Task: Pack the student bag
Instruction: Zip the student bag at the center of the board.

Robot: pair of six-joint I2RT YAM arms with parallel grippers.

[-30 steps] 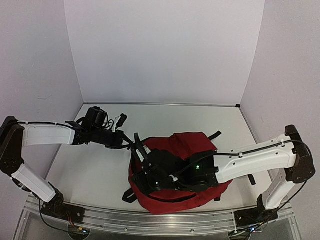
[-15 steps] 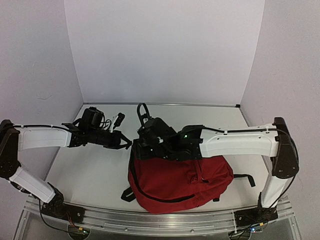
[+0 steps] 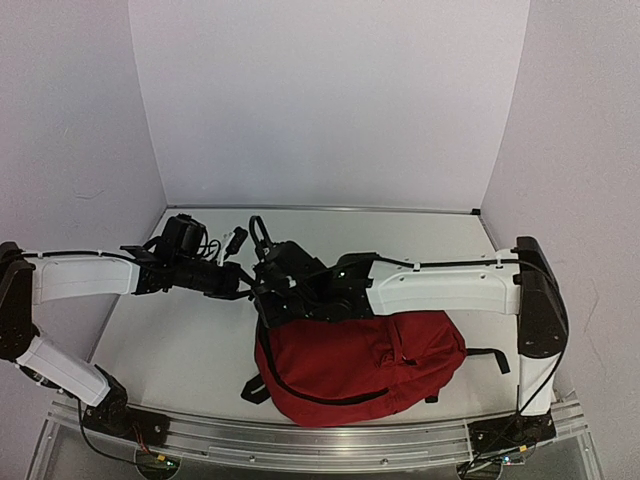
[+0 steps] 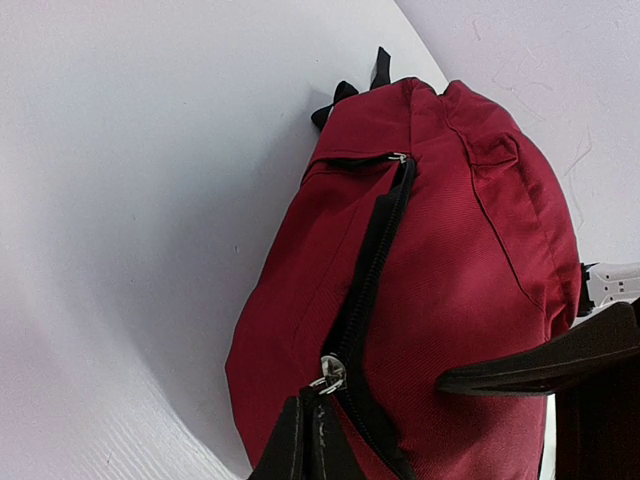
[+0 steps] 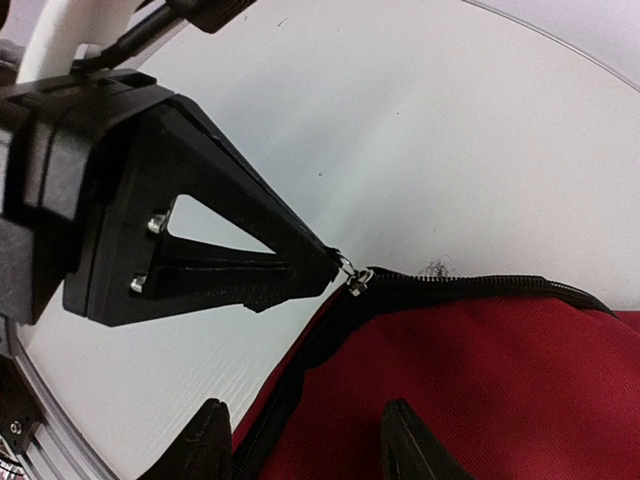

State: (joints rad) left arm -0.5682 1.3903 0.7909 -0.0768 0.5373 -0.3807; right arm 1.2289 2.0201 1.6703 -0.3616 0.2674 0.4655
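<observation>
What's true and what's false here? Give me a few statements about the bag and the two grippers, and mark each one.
1. The student bag lies on the table. True.
2. The left gripper is shut on the zipper pull. True.
3. The right gripper is clamped fully shut. False: its fingers stand apart over the bag's zippered edge.
4. The bag is blue. False: it is dark red.
</observation>
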